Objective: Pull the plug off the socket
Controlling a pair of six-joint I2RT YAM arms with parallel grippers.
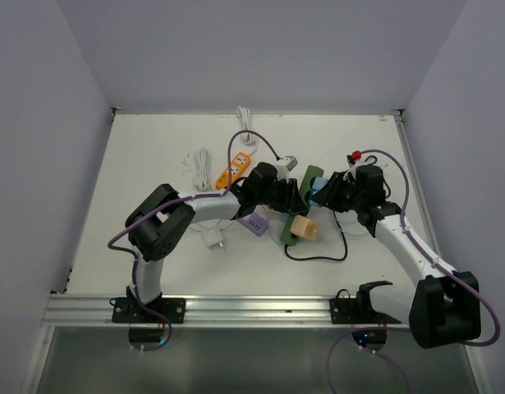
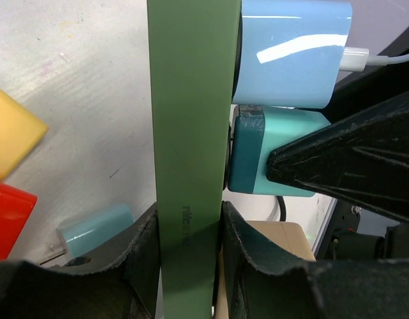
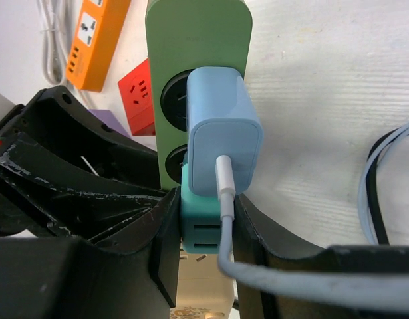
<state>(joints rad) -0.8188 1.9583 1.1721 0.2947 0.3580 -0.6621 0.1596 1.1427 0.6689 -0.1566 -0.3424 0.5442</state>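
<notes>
Sockets on the green power strip (image 3: 197, 40) carry three blocks in a row: a light blue charger (image 3: 221, 126) with a white cable (image 3: 224, 219) leaving its face, a teal plug (image 3: 204, 226) touching it on the near side, then a beige adapter (image 3: 201, 292) partly hidden below. Seen from above, the strip lies near the middle of the table (image 1: 153, 164), its length running from 1 o'clock to 7 o'clock. The left gripper (image 2: 189, 226) reaches in from 9 o'clock and its jaws pinch the strip's narrow body, one finger (image 2: 141, 246) pressed on each long face. The right gripper (image 3: 205, 232) comes in from 3 o'clock, jaws pinching the teal plug by its two sides, which sits seated in its socket. An orange power strip (image 3: 98, 40) lies at 10 o'clock of the green one, well apart, with a red cube socket (image 3: 137, 96) and a purple block (image 3: 108, 123) near the strip's left side
</notes>
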